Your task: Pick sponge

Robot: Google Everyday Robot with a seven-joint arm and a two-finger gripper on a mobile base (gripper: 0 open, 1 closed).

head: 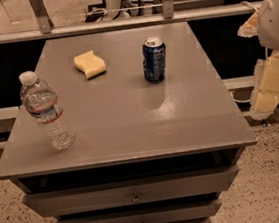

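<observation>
Smack in the middle of the shot is a grey table [146, 123], with drawers [133, 192] stacked under its front edge. The top one is pulled out a little.

Off the table's edge at 3 o'clock hangs the robot's white arm [277, 17], and the cream-yellow claw [270, 88] sits just below it, out over the floor and well away from everything on the table. It isn't touching anything, and honestly I can't tell if it's spread or pressed together from this angle.

On the table, a clear water bottle [46, 111] with a white cap stands upright at about 8 o'clock, near the left edge. A blue soda can [154, 60] stands upright at 1 o'clock.

The sponge [90, 64] is pale yellow with wavy edges. It lies flat at 11 o'clock toward the back, well apart from the can at its 3 o'clock and from the bottle.
</observation>
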